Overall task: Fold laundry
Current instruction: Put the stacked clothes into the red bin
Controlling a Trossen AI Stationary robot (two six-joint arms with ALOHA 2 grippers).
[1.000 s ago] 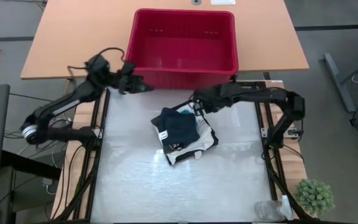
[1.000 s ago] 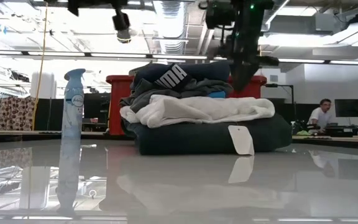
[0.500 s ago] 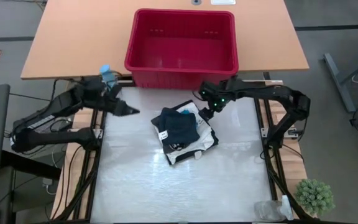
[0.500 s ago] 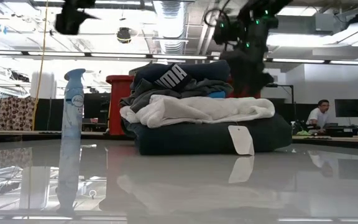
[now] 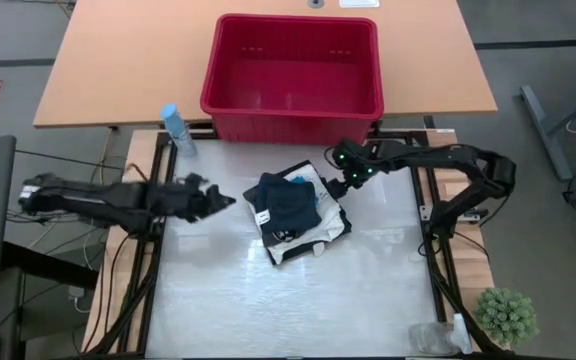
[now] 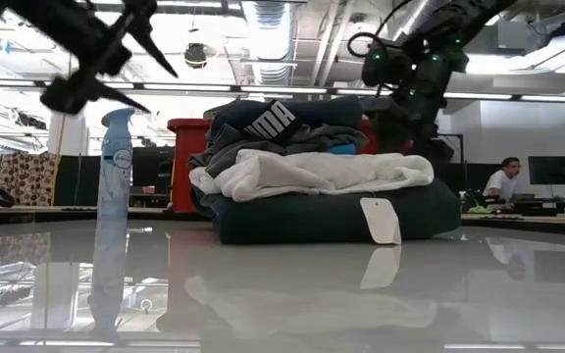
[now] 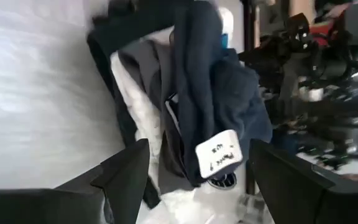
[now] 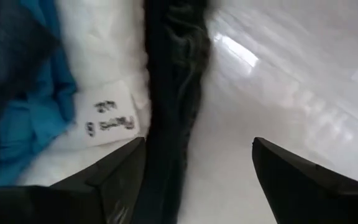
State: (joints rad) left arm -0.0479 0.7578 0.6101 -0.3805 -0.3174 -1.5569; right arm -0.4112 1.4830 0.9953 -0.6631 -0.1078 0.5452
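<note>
The laundry [image 5: 296,215] lies as a folded stack in the middle of the white table. A dark garment is at the bottom, a white one [image 6: 312,172] and a bit of teal [image 8: 36,106] in the middle, and dark ones on top. My left gripper [image 5: 223,200] hovers open to the stack's left, pointing at it [image 7: 197,144]. My right gripper [image 5: 340,185] hovers open just above the stack's far right corner, pointing down [image 8: 197,142]. Neither gripper touches cloth.
A red slotted basket [image 5: 293,70] stands on the wooden table behind the stack. A blue spray bottle [image 5: 173,125] stands at the far left corner. A small plant [image 5: 506,315] and a clear plastic object [image 5: 438,337] sit at the near right. Paper tags [image 6: 379,221] hang from the stack.
My left gripper has swung from beside the basket toward the near edge and down, turned toward the stack and opened. My right gripper has sunk a little beside the stack's far right corner and opened. The stack has stayed still.
</note>
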